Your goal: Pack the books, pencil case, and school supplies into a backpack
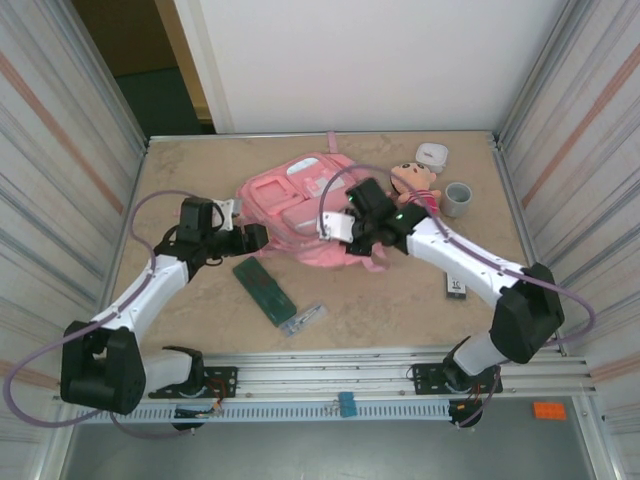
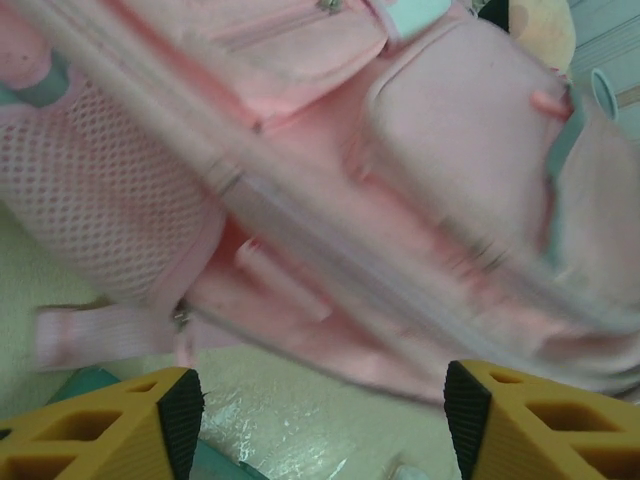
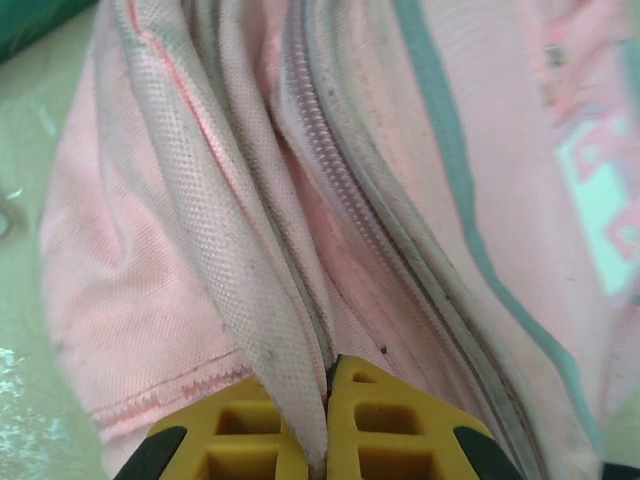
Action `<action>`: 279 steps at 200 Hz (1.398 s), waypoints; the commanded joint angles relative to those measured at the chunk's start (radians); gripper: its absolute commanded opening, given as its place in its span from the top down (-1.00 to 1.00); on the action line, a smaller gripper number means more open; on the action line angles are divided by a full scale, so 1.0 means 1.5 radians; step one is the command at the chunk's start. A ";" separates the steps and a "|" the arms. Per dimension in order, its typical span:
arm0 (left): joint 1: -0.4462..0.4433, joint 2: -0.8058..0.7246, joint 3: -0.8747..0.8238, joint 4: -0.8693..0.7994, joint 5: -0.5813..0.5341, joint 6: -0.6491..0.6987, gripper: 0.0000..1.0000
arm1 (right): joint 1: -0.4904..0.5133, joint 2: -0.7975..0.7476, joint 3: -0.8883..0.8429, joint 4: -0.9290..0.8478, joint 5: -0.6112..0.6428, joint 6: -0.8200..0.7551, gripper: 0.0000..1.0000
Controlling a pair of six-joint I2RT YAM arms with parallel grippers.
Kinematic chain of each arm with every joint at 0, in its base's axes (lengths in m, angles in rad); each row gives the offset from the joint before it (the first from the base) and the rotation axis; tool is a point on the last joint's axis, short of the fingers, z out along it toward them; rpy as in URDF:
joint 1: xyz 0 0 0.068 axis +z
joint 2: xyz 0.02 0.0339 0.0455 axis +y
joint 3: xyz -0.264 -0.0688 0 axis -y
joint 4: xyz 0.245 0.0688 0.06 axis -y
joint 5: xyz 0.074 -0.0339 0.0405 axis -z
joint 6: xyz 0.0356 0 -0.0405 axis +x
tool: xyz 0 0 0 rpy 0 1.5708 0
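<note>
Nearest you on the tabletop [image 1: 400,305] lies the pen [image 1: 302,320], just beside the near end of the green case [image 1: 264,291]. Beyond the case, your left fingers [image 1: 258,238] stand open with nothing in them, at the left edge of the backpack [image 1: 300,205]. Your right fingers [image 3: 333,415] are pinched tight on a fold of its fabric beside the zip. Farther right sit a doll [image 1: 415,180] and a cup [image 1: 457,198].

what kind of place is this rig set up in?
Probably a lab test cell, not a real classroom: striped curtains flank the tan table, an aluminium rail runs along the near edge, and the pink backpack looks like a staged prop.
</note>
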 commanded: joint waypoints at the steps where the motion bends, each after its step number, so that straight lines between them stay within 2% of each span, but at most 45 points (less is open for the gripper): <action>1: 0.002 -0.026 -0.023 0.050 -0.013 0.025 -0.35 | -0.036 -0.037 0.081 -0.050 -0.066 0.004 1.00; 64: -0.008 0.006 -0.117 0.186 -0.017 0.049 -0.32 | -0.065 -0.033 0.138 -0.076 -0.090 0.003 1.00; 88: -0.009 0.050 -0.125 0.230 0.004 0.041 -0.17 | -0.065 -0.029 0.146 -0.073 -0.086 0.003 1.00; 141: -0.026 0.153 -0.098 0.317 0.029 0.040 -0.11 | -0.070 -0.031 0.154 -0.068 -0.095 0.006 1.00; 162: -0.028 0.193 -0.087 0.350 0.051 0.045 0.11 | -0.074 -0.033 0.153 -0.060 -0.100 0.015 1.00; 188: -0.032 0.213 -0.083 0.365 0.092 0.049 0.67 | -0.080 -0.032 0.144 -0.038 -0.086 0.038 1.00; 211: -0.040 0.196 -0.097 0.383 0.146 0.057 1.00 | -0.082 -0.024 0.116 -0.011 -0.047 0.060 1.00; 244: -0.074 0.139 -0.122 0.368 0.205 0.105 1.00 | -0.083 -0.019 0.059 0.047 -0.013 0.119 1.00; 279: -0.152 0.106 -0.052 0.226 0.248 0.237 1.00 | -0.073 -0.017 0.001 0.101 0.011 0.185 1.00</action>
